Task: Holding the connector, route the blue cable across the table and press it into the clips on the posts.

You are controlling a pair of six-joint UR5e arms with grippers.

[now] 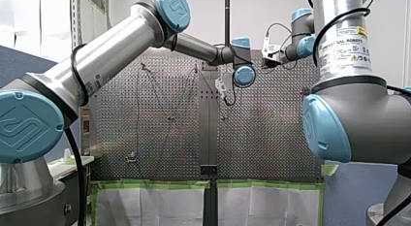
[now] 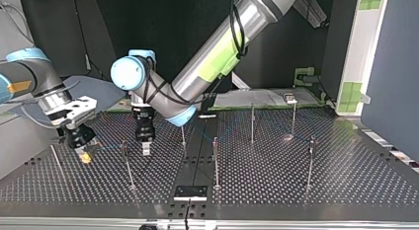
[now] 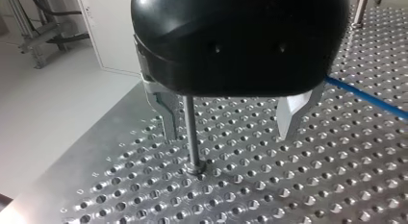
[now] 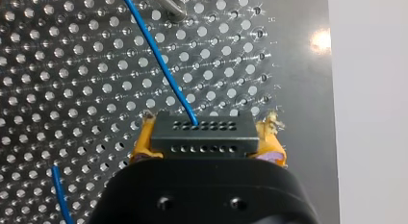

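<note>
My right gripper point(image 4: 207, 147) has its yellow pads point(image 4: 142, 147) shut on the black connector point(image 4: 202, 132). The blue cable point(image 4: 163, 65) leaves the connector and runs ahead over the perforated plate, past a post's foot point(image 4: 171, 5). In the top view my right gripper point(image 2: 85, 155) hovers low at the table's left. My left gripper point(image 2: 146, 148) hangs just beside it, close to a thin post point(image 2: 127, 166). In the left wrist view my left gripper point(image 3: 228, 135) is open, with a post point(image 3: 192, 137) standing between its metal fingers, close to one of them. The blue cable point(image 3: 365, 96) passes beside the other finger.
Several thin clip posts point(image 2: 215, 161) point(image 2: 252, 124) point(image 2: 311, 161) stand across the perforated table point(image 2: 346, 185). A black block point(image 2: 190, 192) sits at the near edge in the top view. A flat sheet point(image 2: 262, 97) lies behind the table's far edge.
</note>
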